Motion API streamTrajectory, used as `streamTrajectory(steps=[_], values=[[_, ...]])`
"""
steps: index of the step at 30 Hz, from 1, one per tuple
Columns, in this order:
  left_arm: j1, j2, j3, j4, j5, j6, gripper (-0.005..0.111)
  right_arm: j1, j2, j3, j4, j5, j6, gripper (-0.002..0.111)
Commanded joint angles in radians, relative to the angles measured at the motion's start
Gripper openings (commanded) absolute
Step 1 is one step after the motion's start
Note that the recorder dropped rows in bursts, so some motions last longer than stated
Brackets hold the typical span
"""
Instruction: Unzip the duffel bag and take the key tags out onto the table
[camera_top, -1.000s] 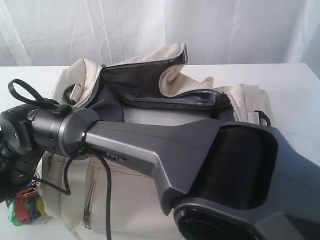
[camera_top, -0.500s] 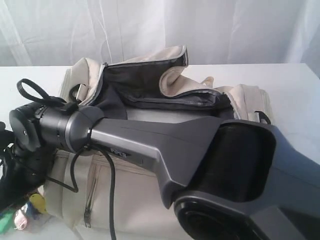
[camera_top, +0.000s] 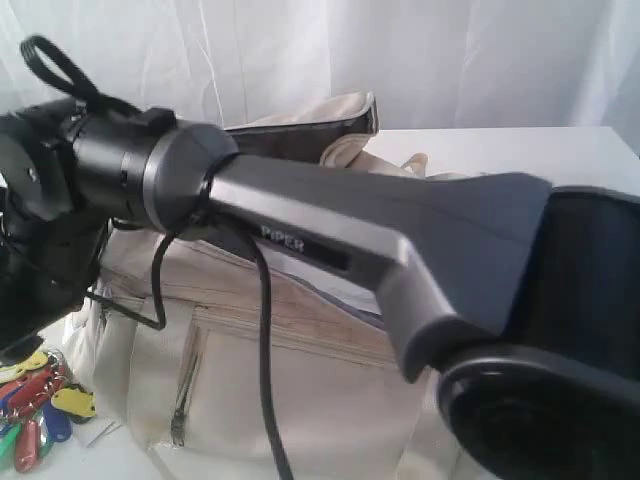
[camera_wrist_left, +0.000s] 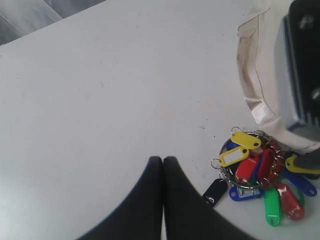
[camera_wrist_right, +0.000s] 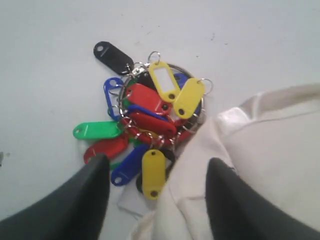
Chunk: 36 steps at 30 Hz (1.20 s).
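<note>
White table carries the key tags heaped against the duffel bag, directly below the right gripper, spread wide and empty, nearer than the left gripper, pinched shut alongside.

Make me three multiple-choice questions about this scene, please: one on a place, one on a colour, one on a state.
1. Where do the key tags lie? A. on the table beside the duffel bag; B. inside the bag; C. between gripper fingers.
2. What colour is the outlying tag? A. white; B. orange; C. black.
3. How is the left gripper? A. wide open; B. shut, empty; C. shut on a strap.
Answers:
1 A: both wrist views show them on the white top next to the bag's fabric.
2 C: it is plainly black against the table.
3 B: its fingers touch with nothing between.
</note>
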Motion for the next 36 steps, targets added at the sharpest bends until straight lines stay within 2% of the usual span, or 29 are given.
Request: streamTrajectory(steps=[1, 2, 3, 12, 17, 27, 36], values=[[0.002, -0.009, 0.004, 0.003, -0.004, -0.007, 0.0, -0.014, -0.097, 0.001, -0.084, 0.101, 0.054, 0.017], [0.002, -0.009, 0.004, 0.006, -0.004, -0.007, 0.0, -0.016, -0.114, 0.001, -0.092, 0.113, 0.061, 0.005], [0.002, -0.009, 0.004, 0.006, -0.004, -0.007, 0.0, -0.019, -0.13, 0.001, -0.094, 0.125, 0.077, 0.001], [0.002, -0.009, 0.004, 0.01, -0.019, 0.019, 0.0, -0.074, -0.261, 0.008, -0.112, 0.219, 0.109, 0.0], [0.002, -0.009, 0.024, 0.03, -0.041, 0.021, 0.0, -0.106, -0.371, 0.083, -0.155, 0.255, 0.13, 0.0], [0.002, -0.009, 0.111, 0.032, -0.125, 0.021, 0.0, -0.122, -0.688, 0.437, -0.274, 0.161, 0.245, 0.0], [0.002, -0.009, 0.125, -0.074, -0.132, 0.017, 0.0, -0.122, -1.094, 0.872, -0.553, 0.058, 0.548, 0.0]])
